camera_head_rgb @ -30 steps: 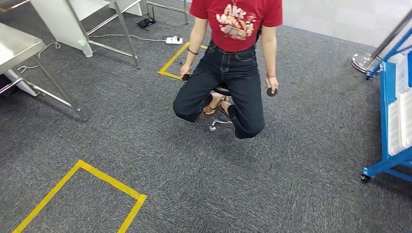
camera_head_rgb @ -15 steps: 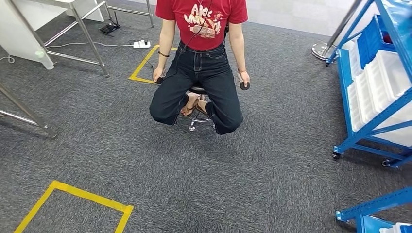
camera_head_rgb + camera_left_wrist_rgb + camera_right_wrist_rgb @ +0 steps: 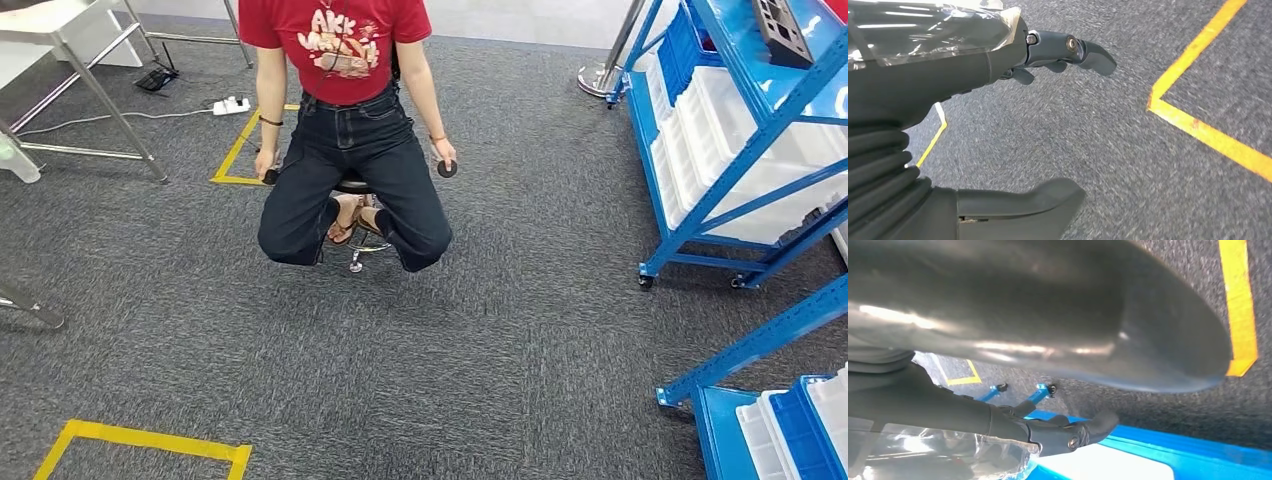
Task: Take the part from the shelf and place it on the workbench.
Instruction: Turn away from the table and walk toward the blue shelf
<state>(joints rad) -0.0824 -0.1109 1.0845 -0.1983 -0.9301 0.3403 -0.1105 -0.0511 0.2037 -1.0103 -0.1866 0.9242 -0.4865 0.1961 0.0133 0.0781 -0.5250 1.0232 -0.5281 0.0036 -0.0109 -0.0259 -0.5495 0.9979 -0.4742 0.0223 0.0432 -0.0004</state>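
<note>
Nearest, the left hand [image 3: 1013, 125] hangs over grey carpet [image 3: 480, 350], thumb and fingers [image 3: 1083, 50] spread apart with nothing between them. The right hand [image 3: 1048, 432] hangs low too, its fingers slightly curled and apart, holding nothing, just beside a blue shelf base. Yellow tape [image 3: 140, 440] marks a box on the floor at near left. At near right stands a blue rack [image 3: 760, 340] with white bins. Further off, in the middle, a person [image 3: 345, 130] in a red shirt sits on a stool [image 3: 358, 245], a dark round thing in each hand. Far right, the shelf [image 3: 740, 150] carries white trays, and on its top level sits a dark part [image 3: 785, 30]. Far left stands a metal bench [image 3: 70, 40].
</note>
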